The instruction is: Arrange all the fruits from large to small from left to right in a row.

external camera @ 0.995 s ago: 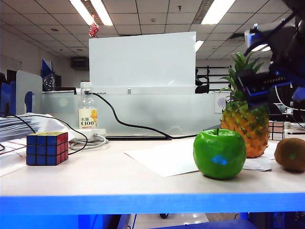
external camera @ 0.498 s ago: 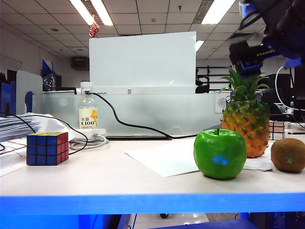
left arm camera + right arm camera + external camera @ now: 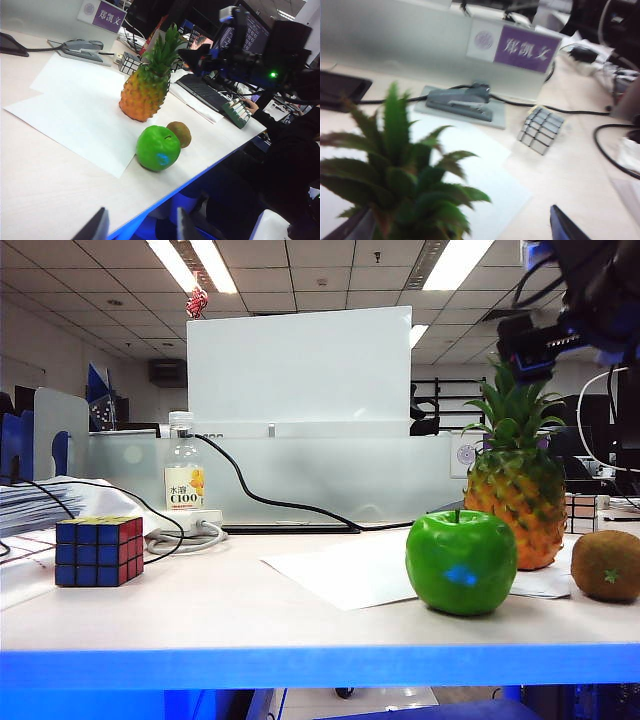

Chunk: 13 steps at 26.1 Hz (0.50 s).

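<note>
Your right gripper (image 3: 545, 340) hovers above the pineapple (image 3: 515, 495) leaves, jaws wide open, holding nothing. Your left gripper (image 3: 137, 227) hangs apart, jaws spread, empty. On the surface (image 3: 200, 615), apple (image 3: 461, 562) sits at the pineapple's seven o'clock, kiwi (image 3: 606, 565) at four.
</note>
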Motion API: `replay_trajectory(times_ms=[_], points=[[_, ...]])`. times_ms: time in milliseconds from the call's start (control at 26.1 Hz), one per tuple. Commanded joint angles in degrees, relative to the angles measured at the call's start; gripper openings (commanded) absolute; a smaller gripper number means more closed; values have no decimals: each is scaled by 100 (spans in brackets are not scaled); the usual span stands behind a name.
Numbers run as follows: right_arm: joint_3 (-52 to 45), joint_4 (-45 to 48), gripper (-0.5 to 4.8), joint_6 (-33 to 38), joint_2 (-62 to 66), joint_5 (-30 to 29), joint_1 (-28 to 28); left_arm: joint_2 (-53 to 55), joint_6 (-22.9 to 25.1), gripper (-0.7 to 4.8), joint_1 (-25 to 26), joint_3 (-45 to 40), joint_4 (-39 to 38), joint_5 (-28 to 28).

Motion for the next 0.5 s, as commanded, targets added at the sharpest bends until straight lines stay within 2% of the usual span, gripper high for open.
replay_trajectory(times_ms=[38, 230, 498], points=[[170, 129, 479, 0, 166, -269, 26, -9, 42, 184, 4, 11, 72, 20], [330, 319, 479, 37, 407, -396, 26, -9, 42, 184, 7, 11, 72, 20], [671, 125, 479, 144, 780, -420, 26, -9, 46, 184, 7, 11, 74, 13]])
